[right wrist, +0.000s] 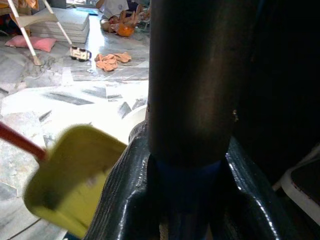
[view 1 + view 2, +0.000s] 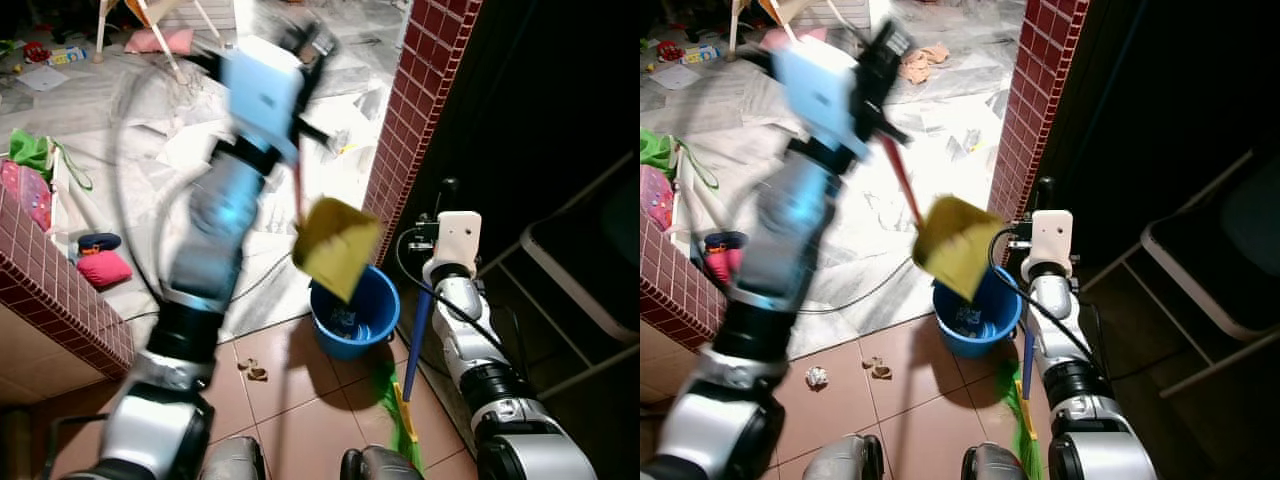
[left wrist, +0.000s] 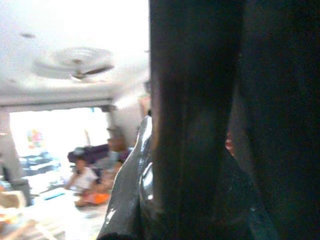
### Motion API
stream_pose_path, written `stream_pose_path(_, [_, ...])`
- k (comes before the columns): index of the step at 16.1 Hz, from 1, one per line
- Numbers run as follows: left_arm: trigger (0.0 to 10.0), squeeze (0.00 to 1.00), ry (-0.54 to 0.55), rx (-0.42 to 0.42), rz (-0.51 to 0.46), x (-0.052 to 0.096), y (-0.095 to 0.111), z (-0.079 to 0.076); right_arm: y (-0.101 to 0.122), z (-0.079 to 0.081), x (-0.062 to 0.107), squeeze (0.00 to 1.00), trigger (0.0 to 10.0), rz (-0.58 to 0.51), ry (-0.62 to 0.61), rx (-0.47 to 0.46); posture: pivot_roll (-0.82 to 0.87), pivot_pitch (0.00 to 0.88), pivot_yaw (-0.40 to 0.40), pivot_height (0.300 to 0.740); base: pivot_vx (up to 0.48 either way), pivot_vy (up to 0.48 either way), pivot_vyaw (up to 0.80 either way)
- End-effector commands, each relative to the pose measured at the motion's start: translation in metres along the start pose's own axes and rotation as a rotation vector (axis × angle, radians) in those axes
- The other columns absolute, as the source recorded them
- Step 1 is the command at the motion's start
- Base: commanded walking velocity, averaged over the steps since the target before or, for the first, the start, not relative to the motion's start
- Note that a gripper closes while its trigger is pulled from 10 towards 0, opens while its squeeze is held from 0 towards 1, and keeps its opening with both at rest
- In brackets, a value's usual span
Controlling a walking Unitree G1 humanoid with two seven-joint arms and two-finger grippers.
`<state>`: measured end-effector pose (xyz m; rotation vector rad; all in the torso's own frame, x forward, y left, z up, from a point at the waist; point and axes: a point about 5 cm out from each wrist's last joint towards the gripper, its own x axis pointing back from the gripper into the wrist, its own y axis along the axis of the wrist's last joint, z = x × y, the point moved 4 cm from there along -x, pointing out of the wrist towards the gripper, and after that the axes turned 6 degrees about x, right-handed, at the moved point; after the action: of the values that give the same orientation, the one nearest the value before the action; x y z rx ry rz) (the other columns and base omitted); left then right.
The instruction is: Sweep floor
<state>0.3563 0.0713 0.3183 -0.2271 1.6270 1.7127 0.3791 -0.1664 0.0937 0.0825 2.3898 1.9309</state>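
Above the blue bucket (image 2: 352, 312), the left gripper (image 2: 305, 45) clamps a light, stiff yellow dustpan (image 2: 336, 246) by its thin handle, while the right gripper (image 2: 447, 192) clasps the broom (image 2: 414, 352) beside it.

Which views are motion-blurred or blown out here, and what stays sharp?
Left eye view: left arm and yellow dustpan smeared by motion; right arm, blue bucket and broom handle sharp; right side falls into deep shadow. Right eye view: same smear on the raised arm. Left wrist view: soft overall, bright opening overexposed. Right wrist view: dustpan blurred, near dark shaft out of focus.
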Motion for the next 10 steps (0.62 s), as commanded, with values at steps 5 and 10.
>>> stream_pose_path(5, [10.0,0.0,0.207,-0.261,-0.181,0.005,0.061,0.068,0.007,0.002,-0.003,0.0,10.0,-0.029,0.012,0.001,0.02,0.064,-0.051,0.74,0.0,0.0,0.0])
stream_pose_path(10, [10.0,0.0,0.319,-0.172,0.15,0.048,-0.021,0.086,0.006,0.002,-0.004,0.0,10.0,-0.019,0.008,-0.018,0.03,0.059,-0.046,0.74,0.0,0.0,0.0])
